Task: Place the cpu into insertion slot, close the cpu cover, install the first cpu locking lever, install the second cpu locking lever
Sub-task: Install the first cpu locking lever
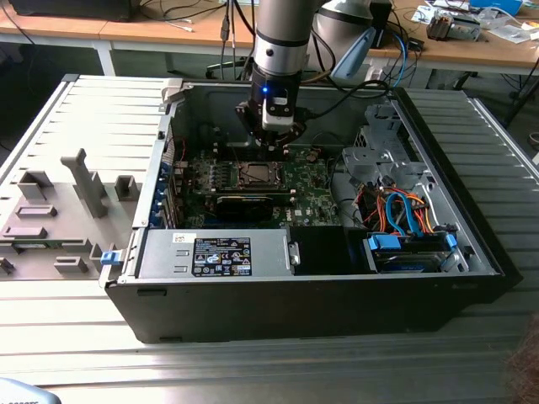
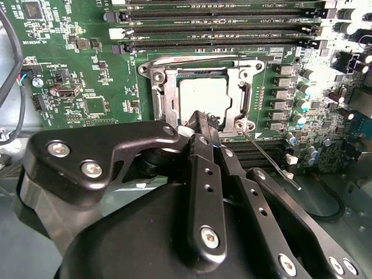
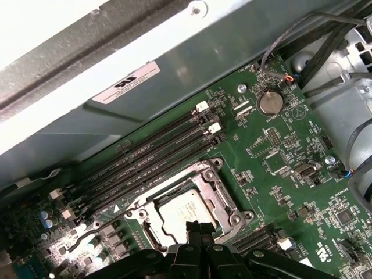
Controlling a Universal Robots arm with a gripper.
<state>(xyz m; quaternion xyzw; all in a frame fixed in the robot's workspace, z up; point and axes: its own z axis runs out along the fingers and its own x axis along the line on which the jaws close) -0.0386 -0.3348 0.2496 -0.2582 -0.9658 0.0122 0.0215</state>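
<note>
Tool (image 2: 201,125) with fingers pressed together, holding nothing, hung just above the chip (image 2: 200,97), chip sat in its socket (image 3: 189,209), metal cover (image 2: 160,93) closed over it, inside the open computer case (image 1: 472,219).

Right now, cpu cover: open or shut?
Shut. The cpu cover lies flat on the insertion slot, framing the cpu through its window. The gripper hovers at its edge.

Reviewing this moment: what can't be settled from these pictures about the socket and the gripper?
- Near edge of the cpu cover: hidden by the gripper in both wrist views.
- Whether the fingertips touch the cover: not clear.
- Levers' latched state: one thin lever sticks out; the rest is too small to judge.
- Socket detail in the exterior view: too small and dim to make out.
</note>
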